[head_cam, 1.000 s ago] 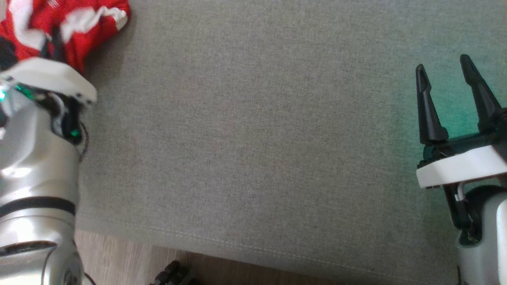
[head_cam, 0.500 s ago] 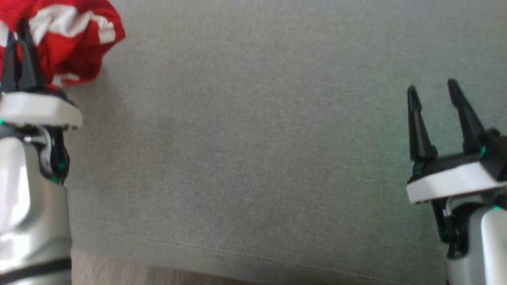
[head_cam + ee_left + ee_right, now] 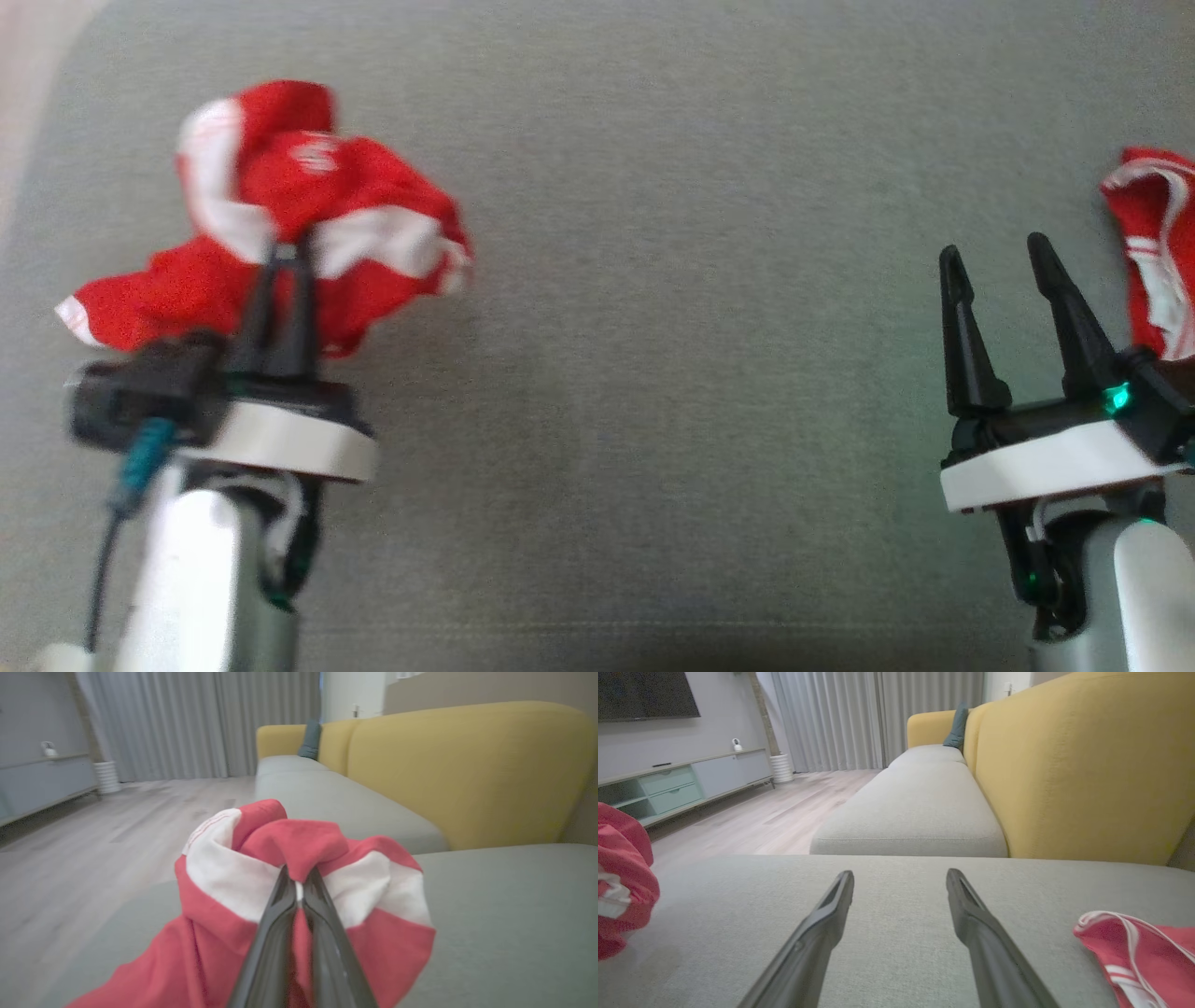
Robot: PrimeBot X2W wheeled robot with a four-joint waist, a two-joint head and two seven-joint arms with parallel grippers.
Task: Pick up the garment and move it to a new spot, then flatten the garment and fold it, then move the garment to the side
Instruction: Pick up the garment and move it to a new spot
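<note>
The garment (image 3: pixel 308 224) is red with white bands, bunched into a crumpled mass on the left of the grey cushion (image 3: pixel 653 355). My left gripper (image 3: pixel 283 252) is shut on a fold of it, and the left wrist view shows both fingers pinching red cloth of the garment (image 3: pixel 299 858) at their tips. My right gripper (image 3: pixel 994 252) stands open over bare cushion at the right, with nothing between its fingers (image 3: pixel 822 924). In the right wrist view the garment (image 3: pixel 621 877) shows at the left edge.
A second red and white piece of clothing (image 3: pixel 1153 252) lies at the right edge, just beyond my right gripper, and it lies low at the right as clothing (image 3: pixel 1143 956). Yellow sofa backrests (image 3: pixel 1078 765) rise behind the cushion. Wooden floor (image 3: pixel 761 816) and a TV cabinet (image 3: pixel 677 788) lie to the left.
The camera has moved, so the whole picture has shifted. My left gripper stays shut on the garment and has come in from the top left corner toward the cushion's left part.
</note>
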